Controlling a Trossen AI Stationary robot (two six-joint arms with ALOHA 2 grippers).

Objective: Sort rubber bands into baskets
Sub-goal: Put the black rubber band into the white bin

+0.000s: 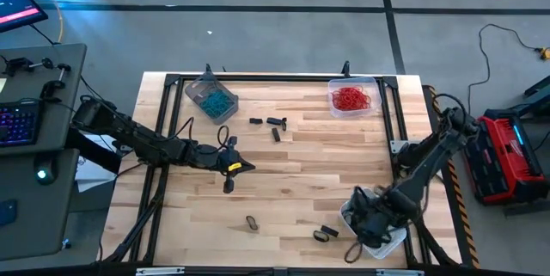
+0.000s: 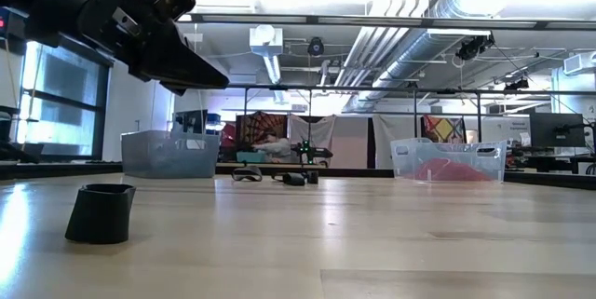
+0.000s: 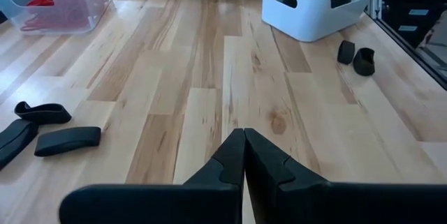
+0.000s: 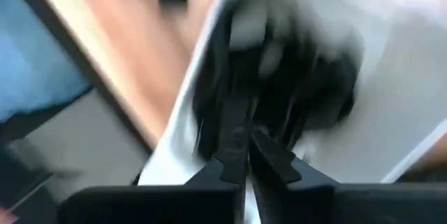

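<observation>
Right tool (image 1: 371,235), fingers together inside the white basket (image 1: 397,243), could snag black bands there and drag them out.

A pale wooden plank table (image 1: 292,173) with a black frame along its edges is set on a grey concrete floor (image 1: 258,35) crossed by dark lines. Beside the table's left edge a grey desk (image 1: 51,138) is placed, on which a backlit keyboard (image 1: 17,123) is lit in purple and a monitor (image 1: 17,5) glows. Near the right edge a red and black case (image 1: 507,156) is seen on the floor. Beyond the far edge, a ceiling with silver ducts (image 2: 410,29), a tall window (image 2: 60,103) and hanging cloths (image 2: 345,141) are visible.
</observation>
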